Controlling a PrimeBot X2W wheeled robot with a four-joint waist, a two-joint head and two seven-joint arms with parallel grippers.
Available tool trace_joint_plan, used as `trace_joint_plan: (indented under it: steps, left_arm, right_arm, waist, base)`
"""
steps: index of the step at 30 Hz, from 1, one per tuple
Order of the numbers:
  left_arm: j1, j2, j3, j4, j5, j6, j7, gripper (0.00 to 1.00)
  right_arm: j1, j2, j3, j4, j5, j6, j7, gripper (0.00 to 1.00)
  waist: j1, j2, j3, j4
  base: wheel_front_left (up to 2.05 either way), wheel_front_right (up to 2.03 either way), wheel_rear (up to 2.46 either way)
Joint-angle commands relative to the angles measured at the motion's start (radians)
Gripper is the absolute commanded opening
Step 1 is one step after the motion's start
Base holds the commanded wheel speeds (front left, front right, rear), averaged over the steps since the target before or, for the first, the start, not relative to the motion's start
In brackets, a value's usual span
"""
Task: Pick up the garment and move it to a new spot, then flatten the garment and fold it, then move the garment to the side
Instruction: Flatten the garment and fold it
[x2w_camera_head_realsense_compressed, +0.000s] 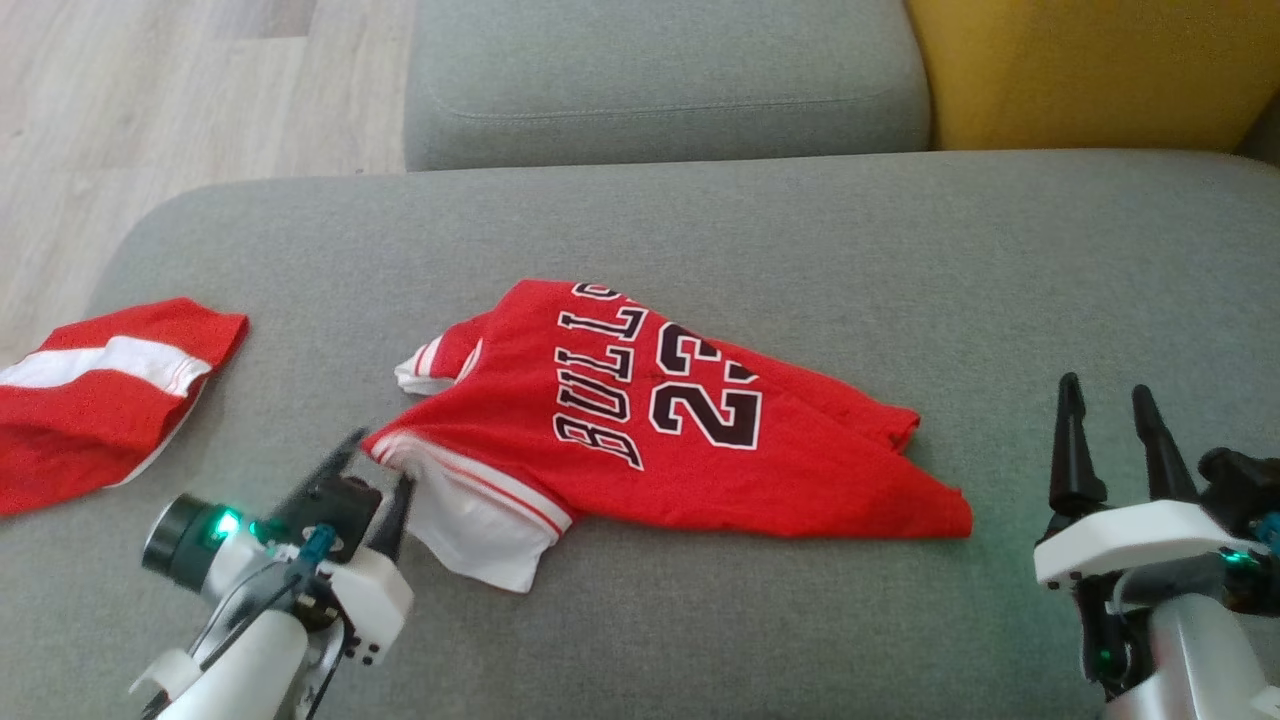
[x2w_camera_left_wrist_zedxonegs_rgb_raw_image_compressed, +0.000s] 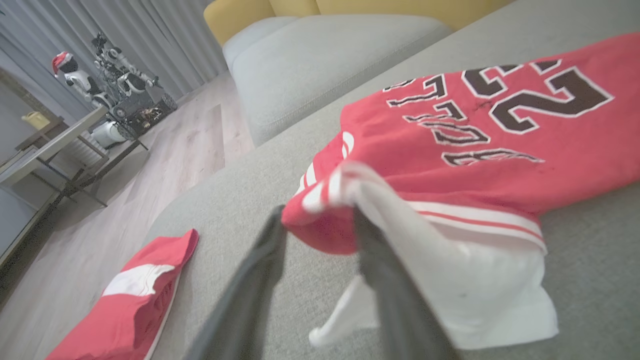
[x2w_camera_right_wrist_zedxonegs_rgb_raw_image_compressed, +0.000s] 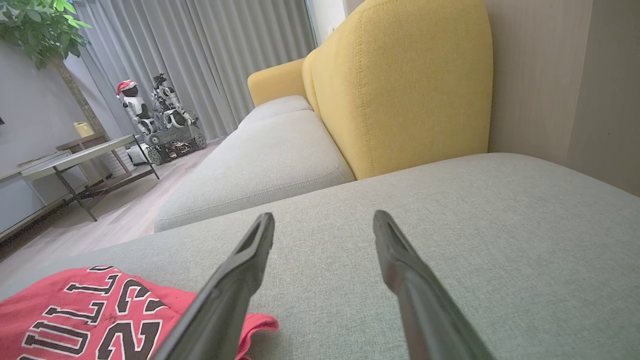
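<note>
Left gripper (x2w_camera_head_realsense_compressed: 380, 460) at the jersey's (x2w_camera_head_realsense_compressed: 700, 440) near corner; right gripper (x2w_camera_head_realsense_compressed: 1110, 395) hangs spread and empty.
The left fingers straddle the striped hem, likely to drag it flat, though I cannot tell whether they pinch it or are loose. The jersey lies crumpled in the middle of the sofa (x2w_camera_head_realsense_compressed: 900, 250), lettering cut by a fold, white cloth half tucked under. Farther left, another red garment (x2w_camera_head_realsense_compressed: 110, 390) runs off frame.

The red jersey (x2w_camera_head_realsense_compressed: 660, 430), with black, white-edged BULLS 23 reading toward 12 o'clock, lies rumpled and partly folded mid-cushion on the grey sofa (x2w_camera_head_realsense_compressed: 900, 250). Its white-trimmed corner and white underlayer point to 7 o'clock, and a creased tail points to 4 o'clock.
</note>
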Motion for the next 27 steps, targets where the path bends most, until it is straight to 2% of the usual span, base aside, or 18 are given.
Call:
trace_joint_plan:
  steps: [1, 7, 8, 11, 16, 21, 27]
  left_arm:
    - [-0.059, 0.019, 0.046, 0.014, -0.012, 0.014, 0.013, 1.00]
    - [-0.063, -0.019, 0.127, 0.000, -0.073, 0.099, 0.000, 1.00]
    - [-0.063, -0.019, 0.127, 0.000, -0.073, 0.099, 0.000, 1.00]
    - [-0.044, -0.048, 0.189, -0.058, -0.129, 0.130, -0.018, 1.00]
    - [0.010, -0.081, 0.277, -0.189, -0.151, 0.200, -0.025, 1.00]
    - [0.094, -0.134, 0.353, -0.354, -0.151, 0.184, -0.025, 1.00]
    - [0.160, -0.187, 0.382, -0.415, -0.099, 0.140, -0.026, 1.00]
  right_arm:
    - [-0.041, -0.005, 0.041, -0.026, 0.008, -0.001, -0.010, 1.00]
    - [-0.033, -0.005, 0.050, -0.030, 0.011, -0.001, -0.011, 1.00]
    - [-0.033, -0.005, 0.050, -0.030, 0.011, -0.001, -0.011, 1.00]
    - [-0.032, -0.005, 0.047, -0.046, 0.025, -0.001, -0.023, 1.00]
    - [-0.029, -0.005, 0.017, -0.070, 0.018, -0.001, -0.028, 1.00]
    - [-0.023, -0.005, 0.005, -0.090, 0.008, -0.001, -0.024, 1.00]
    - [-0.032, -0.005, 0.038, -0.094, 0.018, -0.001, 0.016, 1.00]
  waist:
    - [0.0000, -0.0001, 0.003, -0.012]
    - [0.0000, -0.0001, 0.009, -0.021]
    - [0.0000, -0.0001, 0.009, -0.021]
    - [0.0000, -0.0001, 0.012, -0.023]
    - [0.0000, -0.0001, 0.018, -0.020]
    - [0.0000, -0.0001, 0.025, -0.009]
    - [0.0000, -0.0001, 0.051, 0.019]
  base:
    - [0.00, 0.00, 0.00]
    - [0.00, 0.00, 0.00]
    - [0.00, 0.00, 0.00]
    - [0.00, 0.00, 0.00]
    - [0.00, 0.00, 0.00]
    - [0.00, 0.00, 0.00]
    - [0.00, 0.00, 0.00]
